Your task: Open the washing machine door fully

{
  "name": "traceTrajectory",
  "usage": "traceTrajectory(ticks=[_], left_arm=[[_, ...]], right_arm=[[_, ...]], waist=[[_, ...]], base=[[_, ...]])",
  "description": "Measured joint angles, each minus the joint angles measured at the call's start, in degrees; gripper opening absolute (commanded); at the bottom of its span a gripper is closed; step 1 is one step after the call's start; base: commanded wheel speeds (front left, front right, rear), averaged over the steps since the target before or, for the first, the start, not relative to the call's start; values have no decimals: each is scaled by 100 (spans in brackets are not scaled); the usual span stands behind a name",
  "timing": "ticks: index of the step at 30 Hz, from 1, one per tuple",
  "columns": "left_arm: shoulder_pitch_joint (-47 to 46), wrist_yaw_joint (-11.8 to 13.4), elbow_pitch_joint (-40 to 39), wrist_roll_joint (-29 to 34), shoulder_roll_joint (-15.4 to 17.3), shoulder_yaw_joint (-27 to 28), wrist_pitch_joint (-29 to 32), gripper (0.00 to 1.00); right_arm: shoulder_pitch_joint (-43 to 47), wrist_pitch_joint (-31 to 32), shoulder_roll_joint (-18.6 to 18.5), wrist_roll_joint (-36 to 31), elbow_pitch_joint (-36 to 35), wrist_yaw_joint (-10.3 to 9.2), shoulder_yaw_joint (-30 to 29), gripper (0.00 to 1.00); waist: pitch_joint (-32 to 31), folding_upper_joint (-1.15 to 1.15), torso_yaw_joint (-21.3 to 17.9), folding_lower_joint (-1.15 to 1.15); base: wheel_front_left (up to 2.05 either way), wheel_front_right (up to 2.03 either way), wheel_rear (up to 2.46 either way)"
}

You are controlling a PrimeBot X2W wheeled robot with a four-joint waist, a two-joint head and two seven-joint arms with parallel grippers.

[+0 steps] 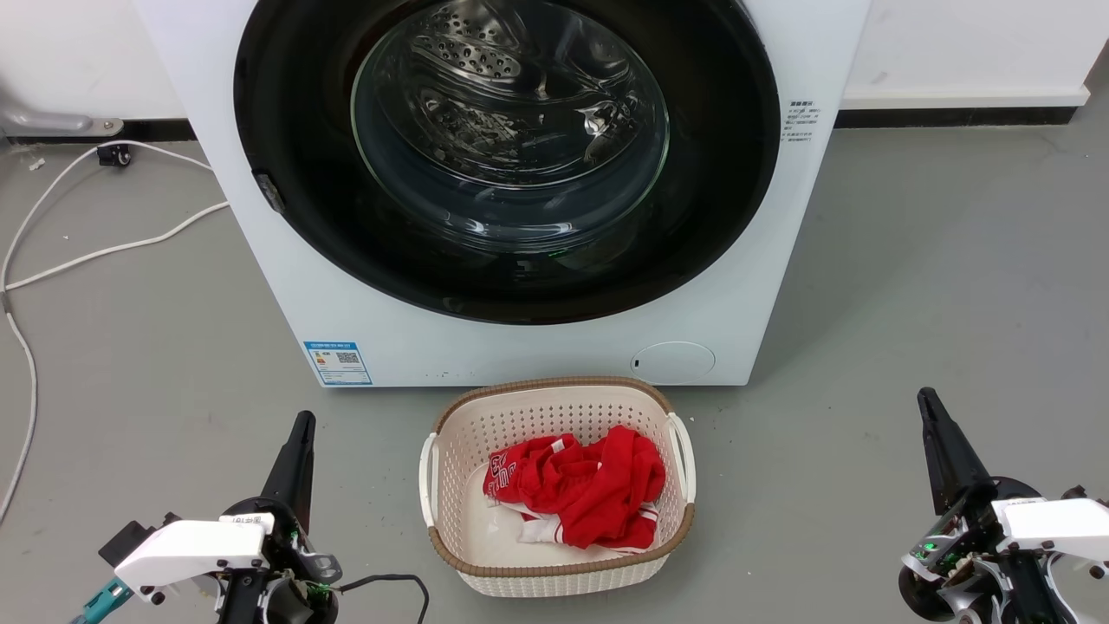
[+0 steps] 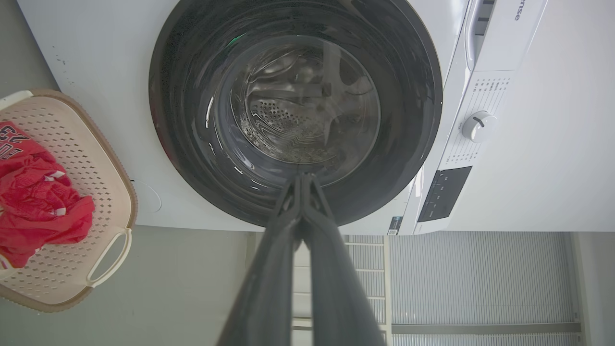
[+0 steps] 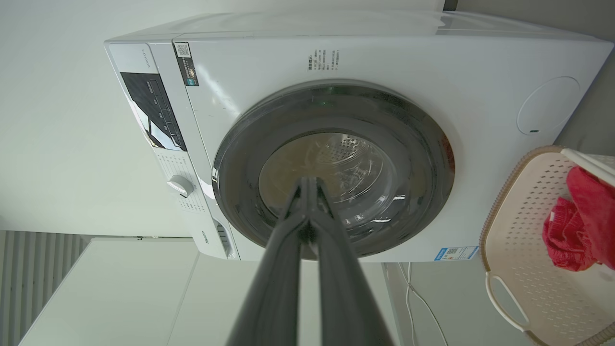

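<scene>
We see door (image 1: 507, 147) closed flush on washer (image 1: 762, 286) | basket (image 1: 554, 384) on floor (image 1: 910, 286) just before washer, red cloth (image 1: 580, 494) inside | left gripper (image 1: 303, 425) low left, fingers together, apart from basket | right gripper (image 1: 927, 399) low right, same | white cable (image 1: 104, 251) on floor left of washer
</scene>
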Motion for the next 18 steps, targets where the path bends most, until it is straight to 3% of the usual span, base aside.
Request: traceTrajectory(ticks=[12,13,18], left_arm=[[0,0,0,0,-1,1,0,0],[0,0,0,0,-1,1,0,100],[161,8,137,-1,-24,-62,-33,100]], right_arm=[[-1,0,2,-1,0,0,-2,0],[-1,0,2,-1,0,0,-2,100],[182,-49,14,3,125,-1,24,100]], waist=[[0,0,0,0],[0,0,0,0],[0,0,0,0]], base=[[0,0,0],[0,0,0],[0,0,0]])
